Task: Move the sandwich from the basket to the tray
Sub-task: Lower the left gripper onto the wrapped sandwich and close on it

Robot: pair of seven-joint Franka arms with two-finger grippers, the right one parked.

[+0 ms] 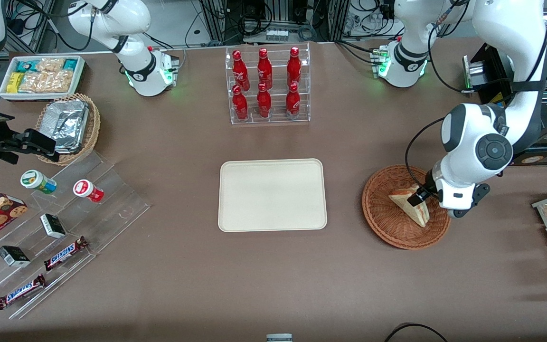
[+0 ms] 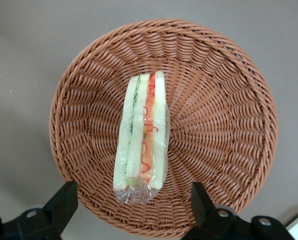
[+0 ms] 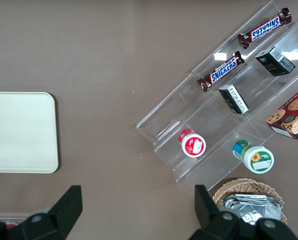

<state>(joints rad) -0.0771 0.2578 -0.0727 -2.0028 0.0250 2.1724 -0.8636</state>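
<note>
Front view: the reddish-brown basket point(image 1: 405, 207) sits on the brown bench point(image 1: 273, 275) toward the working arm's end, beside the cream tray point(image 1: 272, 194) and well apart from it. The sandwich point(image 1: 411, 204) lies in the basket, a pale wedge with its cut edge turned toward the arm. The tool point(image 1: 420, 195) is down over the basket, at the sandwich's edge, with the white wrist above it hiding part of the basket rim. The tray lies flat near the middle of the bench, nearer the camera than a clear rack of red bottles point(image 1: 267, 85).

Left wrist view: the camera looks straight down into the basket point(image 2: 224, 125). The sandwich point(image 2: 143, 137) stands on edge in clear wrap, white bread slices with red and green filling between them, both ends short of the basket's rim. The tool point(image 2: 131, 207) is released, its two dark fingers point(image 2: 64, 202) spread wide, one to each side of the sandwich's wrapped end. Neither finger touches the sandwich; it lies between them, and both hang above the basket rim.

Right wrist view: one end of the tray point(image 3: 20, 132) shows on the bench, and well apart from it a clear stepped stand point(image 3: 229, 105) carrying chocolate bars point(image 3: 221, 71), small boxes and two round tubs.
</note>
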